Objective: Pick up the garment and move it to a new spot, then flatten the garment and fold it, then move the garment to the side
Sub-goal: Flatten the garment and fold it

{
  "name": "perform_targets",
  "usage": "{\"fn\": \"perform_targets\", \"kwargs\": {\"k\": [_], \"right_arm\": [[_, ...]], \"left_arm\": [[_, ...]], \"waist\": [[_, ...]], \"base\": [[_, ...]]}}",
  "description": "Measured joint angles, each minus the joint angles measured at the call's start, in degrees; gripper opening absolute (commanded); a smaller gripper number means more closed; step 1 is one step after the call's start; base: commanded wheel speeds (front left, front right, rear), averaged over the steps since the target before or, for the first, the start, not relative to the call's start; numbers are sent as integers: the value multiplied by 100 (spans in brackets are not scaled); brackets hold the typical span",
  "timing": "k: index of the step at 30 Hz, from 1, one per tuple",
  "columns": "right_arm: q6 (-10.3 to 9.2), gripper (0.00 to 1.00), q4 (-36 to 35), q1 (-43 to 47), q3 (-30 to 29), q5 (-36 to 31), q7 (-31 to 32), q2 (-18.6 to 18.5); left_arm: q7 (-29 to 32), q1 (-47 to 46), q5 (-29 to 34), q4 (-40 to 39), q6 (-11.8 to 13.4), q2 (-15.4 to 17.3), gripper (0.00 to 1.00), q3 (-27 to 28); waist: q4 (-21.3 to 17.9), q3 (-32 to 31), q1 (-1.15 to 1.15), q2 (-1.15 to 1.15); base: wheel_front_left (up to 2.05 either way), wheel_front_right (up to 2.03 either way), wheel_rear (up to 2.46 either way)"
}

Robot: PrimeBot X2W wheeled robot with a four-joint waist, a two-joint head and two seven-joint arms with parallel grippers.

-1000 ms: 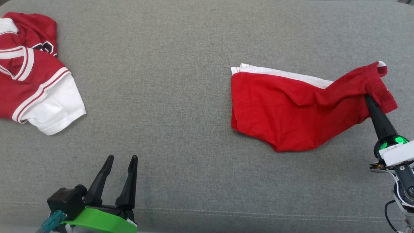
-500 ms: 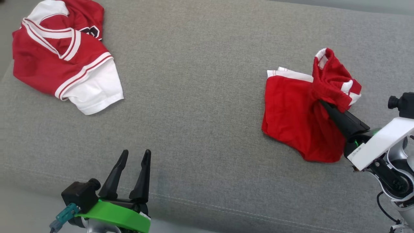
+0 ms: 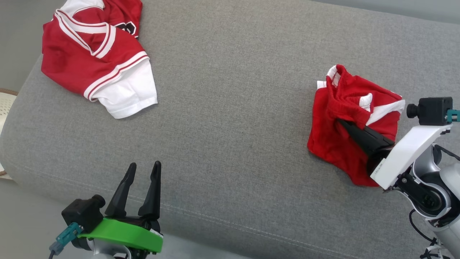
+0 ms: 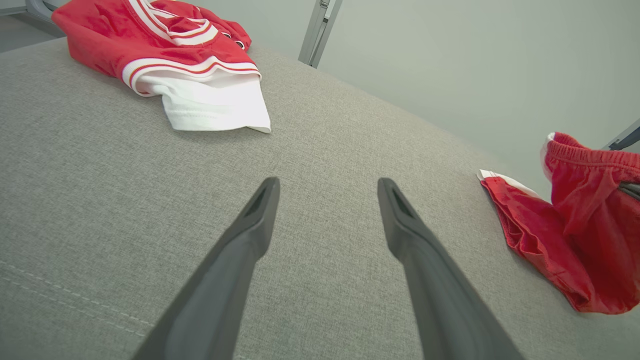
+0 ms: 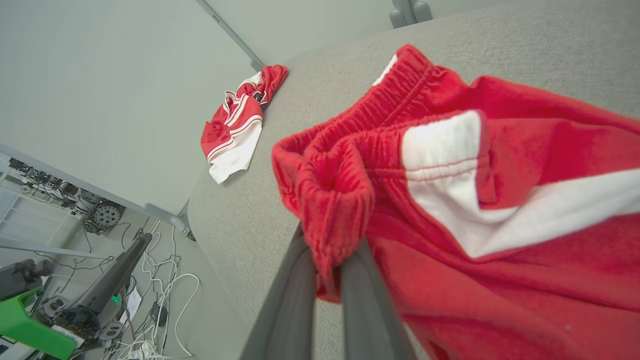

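The garment is a pair of red shorts [image 3: 334, 144] with white side stripes, bunched at the right of the grey cushion [image 3: 230, 126]. My right gripper [image 3: 341, 122] is shut on their elastic waistband [image 5: 330, 200] and holds that end lifted and folded over the rest, which still lies on the cushion. In the left wrist view the red shorts [image 4: 560, 250] hang at the far right. My left gripper [image 3: 143, 167] stands open over the cushion's front edge at the lower left, with nothing between its fingers [image 4: 260, 210].
A red and white jersey [image 3: 97, 61] lies crumpled at the cushion's far left corner, also seen as the jersey [image 4: 175, 60] and the jersey [image 5: 235, 125]. The cushion's front seam [image 3: 251, 230] runs along the bottom. Cables [image 5: 150, 310] lie on the floor beside it.
The right gripper has carried the shorts' waistband up and leftward over the rest, bunching the shorts. The head camera has turned, shifting the whole picture rightward. The left gripper stays open.
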Motion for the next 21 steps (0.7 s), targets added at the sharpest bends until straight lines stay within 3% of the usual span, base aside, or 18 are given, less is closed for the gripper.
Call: {"fn": "perform_targets", "kwargs": {"k": [1, 3, 4, 5, 13, 21], "right_arm": [[-42, 10, -7, -20, 32, -18, 52, 0], [-48, 40, -15, -26, 74, -22, 116, 2], [-98, 93, -22, -26, 76, -22, 142, 2], [-121, 100, -24, -27, 86, -26, 145, 2], [-164, 100, -36, -73, 233, -116, 244, 94], [-163, 100, -111, -135, 231, -154, 4, 411]], "left_arm": [[0, 1, 0, 1, -19, -11, 100, 36], [0, -1, 1, 23, -24, -16, 100, 64], [0, -1, 1, 42, -25, -22, 100, 59], [0, 0, 1, 56, -25, -29, 100, 65], [0, 0, 46, 145, -77, -30, 100, 122], [0, 1, 214, 164, -103, -29, 100, 169]], "waist": [[-6, 0, 0, 0], [-28, 4, 0, 0], [-34, 4, 0, 0], [-42, 3, 0, 0], [-208, -62, 0, 0], [-441, -202, 0, 0]], "base": [[0, 0, 0], [0, 0, 0], [0, 0, 0], [0, 0, 0], [0, 0, 0], [0, 0, 0]]}}
